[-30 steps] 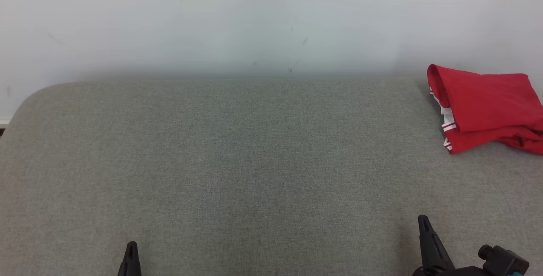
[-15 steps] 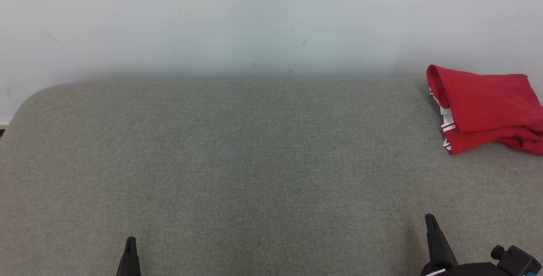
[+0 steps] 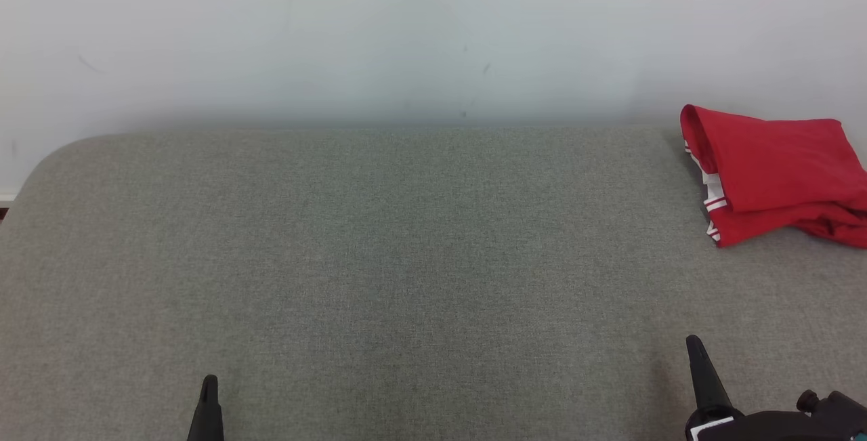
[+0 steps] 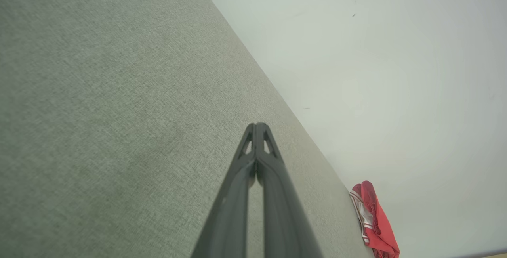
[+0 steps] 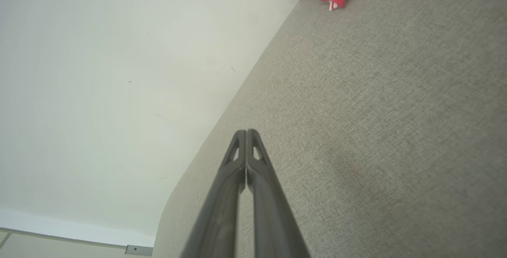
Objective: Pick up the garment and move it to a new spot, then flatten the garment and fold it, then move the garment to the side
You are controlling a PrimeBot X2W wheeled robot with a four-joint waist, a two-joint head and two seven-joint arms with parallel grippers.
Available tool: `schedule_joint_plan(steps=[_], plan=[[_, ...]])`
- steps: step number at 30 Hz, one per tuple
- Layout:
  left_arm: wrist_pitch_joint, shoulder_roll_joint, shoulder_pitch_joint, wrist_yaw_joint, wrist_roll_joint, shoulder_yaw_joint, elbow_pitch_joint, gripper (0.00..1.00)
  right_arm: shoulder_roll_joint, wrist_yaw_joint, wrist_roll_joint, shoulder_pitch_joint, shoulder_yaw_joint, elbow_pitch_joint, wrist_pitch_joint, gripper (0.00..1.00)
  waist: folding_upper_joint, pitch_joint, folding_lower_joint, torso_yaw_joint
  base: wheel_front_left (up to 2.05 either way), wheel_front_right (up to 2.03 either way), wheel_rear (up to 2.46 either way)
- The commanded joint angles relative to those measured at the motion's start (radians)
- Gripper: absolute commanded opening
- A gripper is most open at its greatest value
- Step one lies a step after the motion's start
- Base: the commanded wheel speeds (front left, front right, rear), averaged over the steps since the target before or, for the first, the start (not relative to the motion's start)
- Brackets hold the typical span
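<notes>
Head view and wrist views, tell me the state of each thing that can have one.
Grey fabric surface: flat, smooth.
Red garment with white-striped trim: loosely folded, lying at the far right of that surface, held by nothing.
Left gripper with two dark fingers: shut, empty.
Right gripper with two dark fingers: shut, empty.

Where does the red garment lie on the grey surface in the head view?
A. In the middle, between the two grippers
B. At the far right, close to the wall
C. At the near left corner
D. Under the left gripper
B: the red garment lies at the far right of the grey surface, next to the wall and well apart from both grippers.
</notes>
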Motion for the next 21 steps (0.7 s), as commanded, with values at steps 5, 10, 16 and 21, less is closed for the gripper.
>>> schedule_joint_plan(steps=[5, 10, 16, 21], plan=[[0.012, 0.004, -0.023, -0.005, -0.082, 0.001, -0.016, 0.0, -0.009, -0.001, 0.077, -0.018, -0.013, -0.015, 0.022, 0.0, -0.0001, -0.001, 0.0, 0.0, 0.0, 0.0, 0.0], [0.022, 0.004, -0.025, -0.008, -0.137, 0.0, -0.019, 0.0, -0.009, -0.001, 0.133, -0.022, -0.021, -0.017, 0.039, 0.0, -0.0001, -0.002, 0.0, 0.0, 0.0, 0.0, 0.0], [0.033, 0.004, -0.026, -0.01, -0.199, 0.0, -0.022, 0.0, -0.01, -0.001, 0.195, -0.025, -0.031, -0.018, 0.058, 0.0, -0.0001, -0.003, 0.0, -0.001, 0.0, 0.0, 0.0], [0.042, 0.004, -0.028, -0.012, -0.249, 0.0, -0.025, 0.0, -0.01, -0.001, 0.247, -0.027, -0.039, -0.02, 0.074, 0.0, -0.0001, -0.004, 0.0, -0.001, 0.0, 0.0, 0.0]])
